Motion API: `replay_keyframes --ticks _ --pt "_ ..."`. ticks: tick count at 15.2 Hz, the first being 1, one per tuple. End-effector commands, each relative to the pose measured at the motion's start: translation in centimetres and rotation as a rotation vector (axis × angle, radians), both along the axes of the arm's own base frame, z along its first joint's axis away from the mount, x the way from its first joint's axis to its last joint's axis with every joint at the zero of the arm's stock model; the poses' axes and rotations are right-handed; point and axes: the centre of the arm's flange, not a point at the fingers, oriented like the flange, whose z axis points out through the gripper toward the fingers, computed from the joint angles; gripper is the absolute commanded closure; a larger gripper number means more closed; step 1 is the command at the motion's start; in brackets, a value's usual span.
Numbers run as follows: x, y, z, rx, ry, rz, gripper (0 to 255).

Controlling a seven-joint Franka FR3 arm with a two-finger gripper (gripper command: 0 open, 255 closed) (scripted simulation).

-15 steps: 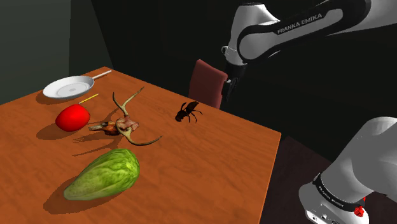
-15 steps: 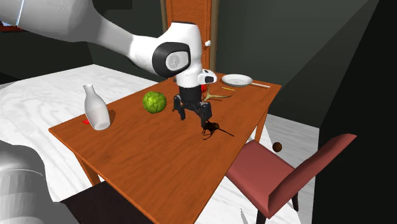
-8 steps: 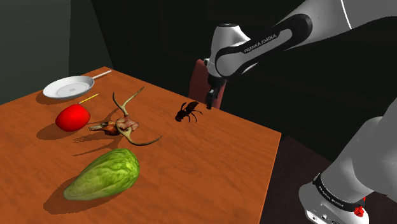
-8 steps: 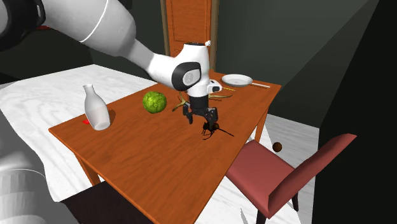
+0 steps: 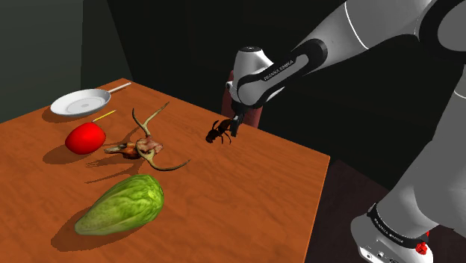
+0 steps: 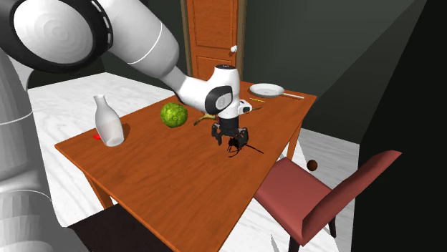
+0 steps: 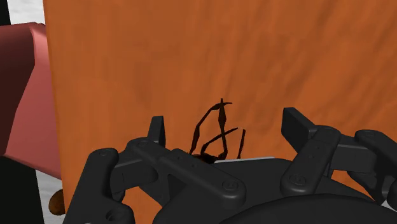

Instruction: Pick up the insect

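Insect [image 7: 215, 130] lies on the table [image 7: 159, 57] just under the claw [image 7: 226, 124], legs showing between its fingers [image 7: 157, 127]; claw open, touching nothing; judgement: descend straight, centre the body between the fingers, close gently; thin legs may slip, so clasp the body.

The white arm [image 5: 358, 30] stood up from its base [image 5: 407, 213] at the shoulder view's lower right, arched high and reached down toward that view's left. It ended in a bent wrist [image 5: 258, 75] with dark joints. In the second exterior view the arm [image 6: 129, 43] stretched in from the upper left, and the wrist [image 6: 220, 97] was turned so that the black jaws pointed straight down. The jaws were spread, the two fingers [image 7: 157, 130] apart with a clear gap between them.
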Motion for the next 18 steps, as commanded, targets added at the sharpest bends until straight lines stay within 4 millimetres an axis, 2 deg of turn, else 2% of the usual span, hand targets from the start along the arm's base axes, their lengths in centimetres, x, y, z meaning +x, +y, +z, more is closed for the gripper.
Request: replay_keyframes --ticks 1,5,6,15,18 --pt "-0.1 0.0 -1.1 0.0 -0.001 0.001 0" --pt "-0.1 0.0 -2.5 0.0 -0.001 0.001 0" --pt "-0.1 0.0 -2.5 0.0 -0.001 0.001 255" --pt "-0.1 0.0 -2.5 0.0 -0.001 0.001 255" --pt "-0.1 0.0 -0.9 0.0 -0.001 0.001 255"
